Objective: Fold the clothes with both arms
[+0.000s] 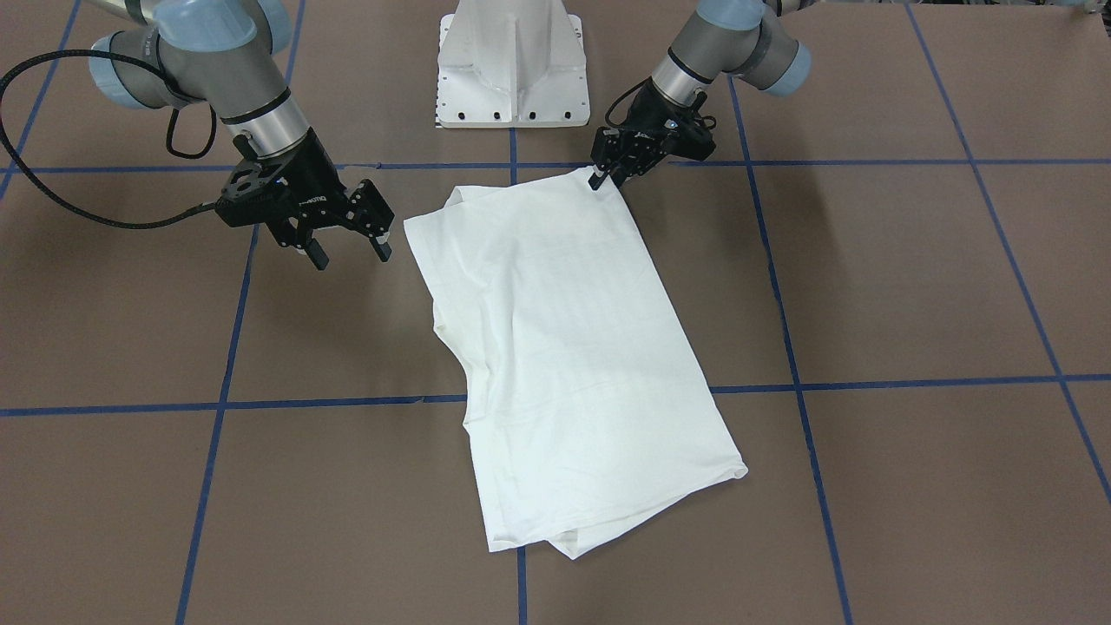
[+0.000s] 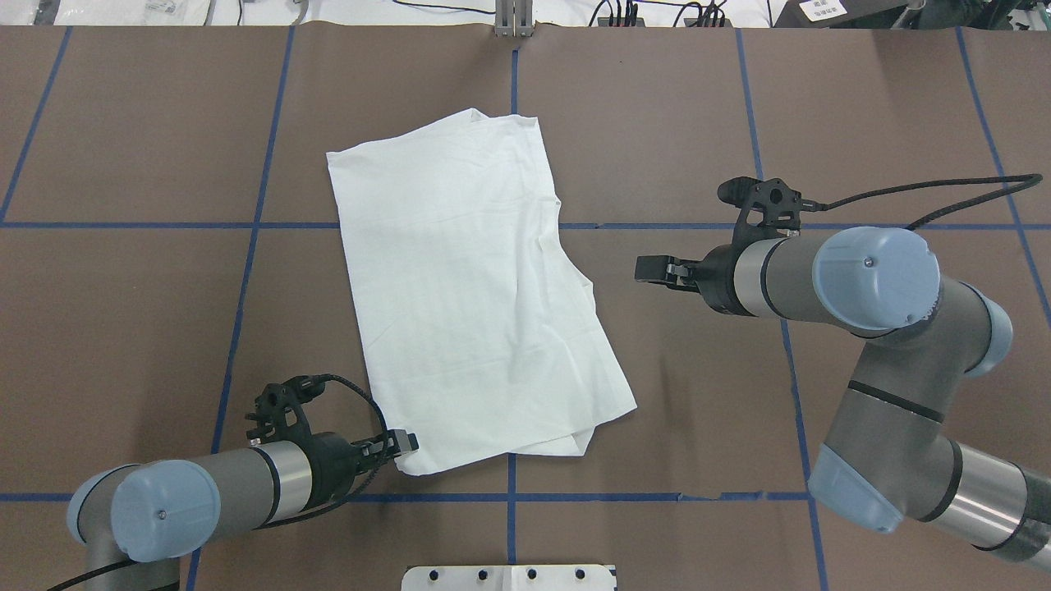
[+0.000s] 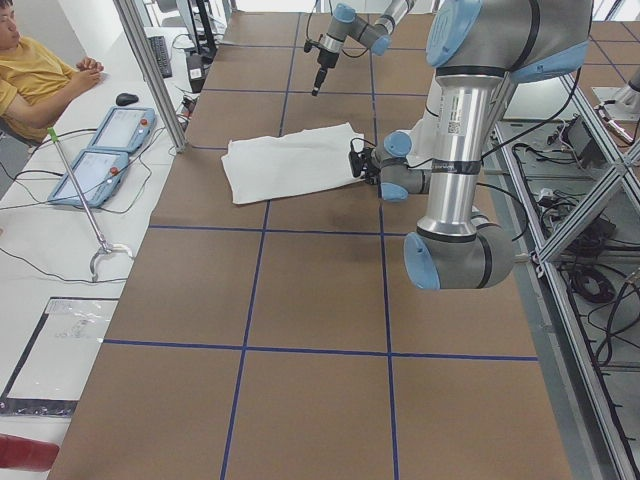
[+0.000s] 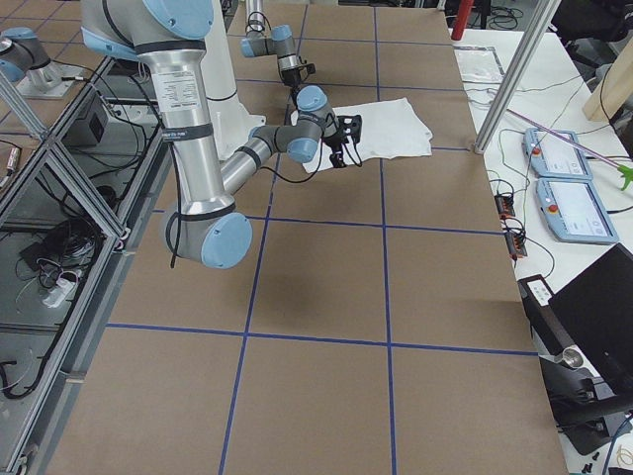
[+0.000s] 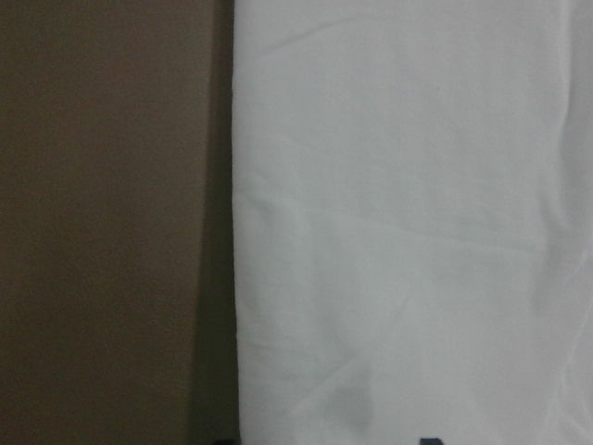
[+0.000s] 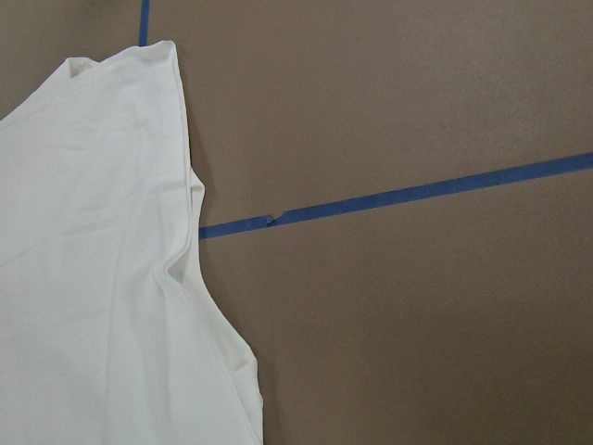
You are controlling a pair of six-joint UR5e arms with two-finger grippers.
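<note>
White T-shirt [image 1: 564, 347], folded into a slanted oblong, lay flat mid-table on brown paper [image 1: 911, 278]. Left gripper [image 1: 605, 178] stood low at the corner nearest the robot, fingers slightly parted over the cloth edge. Right gripper [image 1: 351, 253] hung just beside the shirt, wide open, empty.

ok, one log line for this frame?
shirt: partly folded, flat on table | left gripper: at shirt's robot-side corner, grip unclear | right gripper: open, beside shirt, not touching
</note>
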